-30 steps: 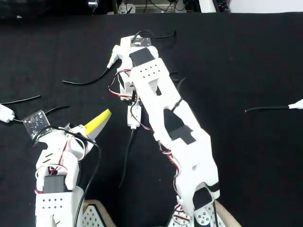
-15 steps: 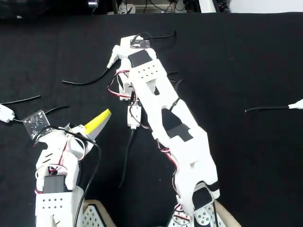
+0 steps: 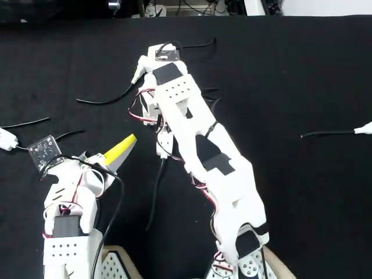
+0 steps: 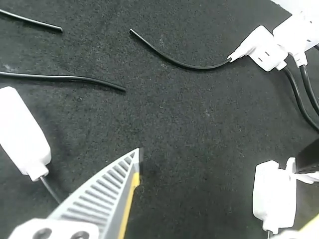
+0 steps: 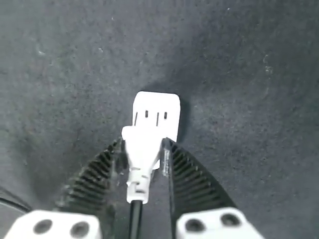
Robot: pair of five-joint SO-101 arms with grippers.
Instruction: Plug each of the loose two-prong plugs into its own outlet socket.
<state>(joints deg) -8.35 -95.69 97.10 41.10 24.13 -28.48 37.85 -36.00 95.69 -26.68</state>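
While looking down the right wrist view, saw a white plastic two-prong plug (image 5: 144, 149) on a black cord (image 5: 133, 219), pinched at its waist by the right gripper (image 5: 143, 145). Noted both ribbed black fingers (image 5: 192, 181) pressed against the plug's sides, with the cord running back between them. Found the plug's nose over the near part of a white rectangular socket block (image 5: 156, 110) with narrow slots in its upper face, directly beyond the fingertips. Could not judge the seating of the prongs. Saw the socket block lying on a black felt-like table cloth (image 5: 249, 59).

Turned to the left gripper (image 4: 219, 199) and found it spread wide, gripping nothing, with one grey ribbed finger (image 4: 104, 199) edged in yellow over the cloth. Spotted a white oblong connector (image 4: 22, 132) just beside that finger on its outer side, and a second white connector block (image 4: 273, 196) near the opposite jaw. Made out, well ahead of the fingertips, a white plug (image 4: 261, 49) already in a socket, with a black cord at each end.

From the high view, traced the white right arm (image 3: 203, 145) stretched far across the table, passing beside the left gripper's yellow finger (image 3: 119, 150). Picked out one more small white connector (image 3: 365, 128) at the table's edge, well apart from both grippers.
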